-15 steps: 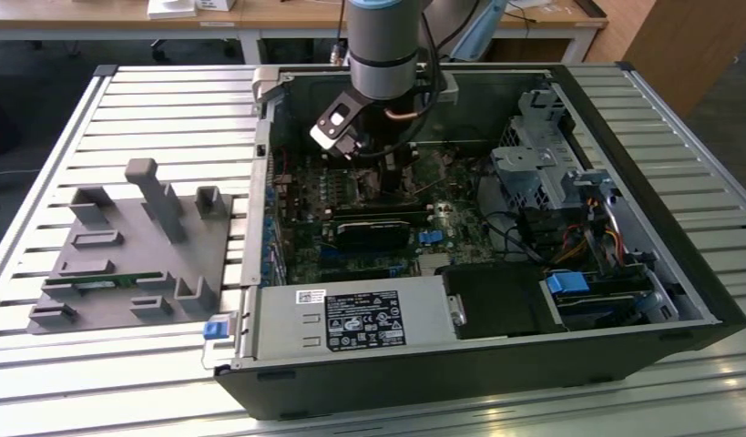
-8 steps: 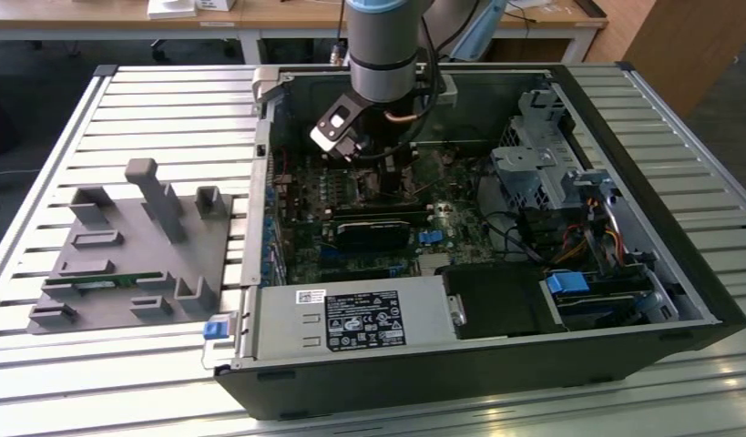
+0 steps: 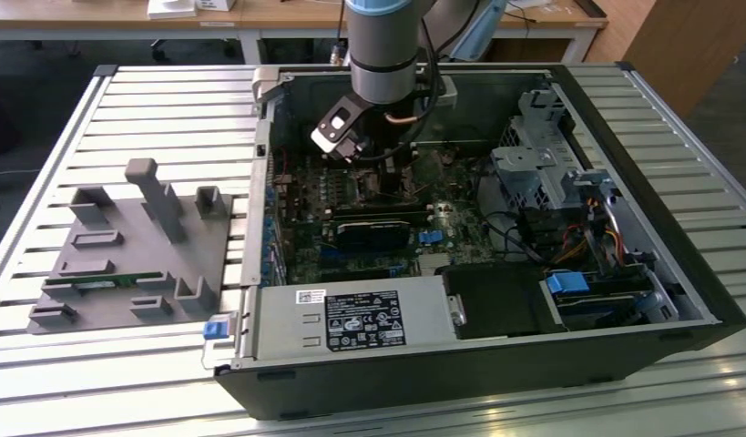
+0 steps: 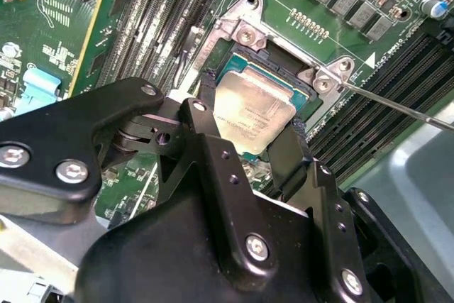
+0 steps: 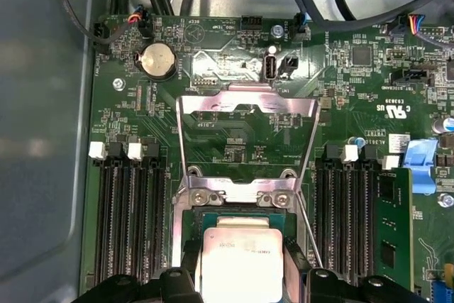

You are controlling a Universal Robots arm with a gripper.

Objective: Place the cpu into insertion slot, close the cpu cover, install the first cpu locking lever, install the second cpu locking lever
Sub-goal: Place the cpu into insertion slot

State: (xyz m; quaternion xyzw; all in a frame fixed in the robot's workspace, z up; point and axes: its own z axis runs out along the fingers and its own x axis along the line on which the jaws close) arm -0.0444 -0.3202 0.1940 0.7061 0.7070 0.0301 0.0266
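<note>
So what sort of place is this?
Probably a robotics lab or workshop: an open computer case lies on a slatted metal table, with a grey fixture tray beside it and wooden desks behind.

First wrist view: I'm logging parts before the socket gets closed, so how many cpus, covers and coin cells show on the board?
cpu: 1
cover: 1
coin cell: 1
Total: 3
</note>
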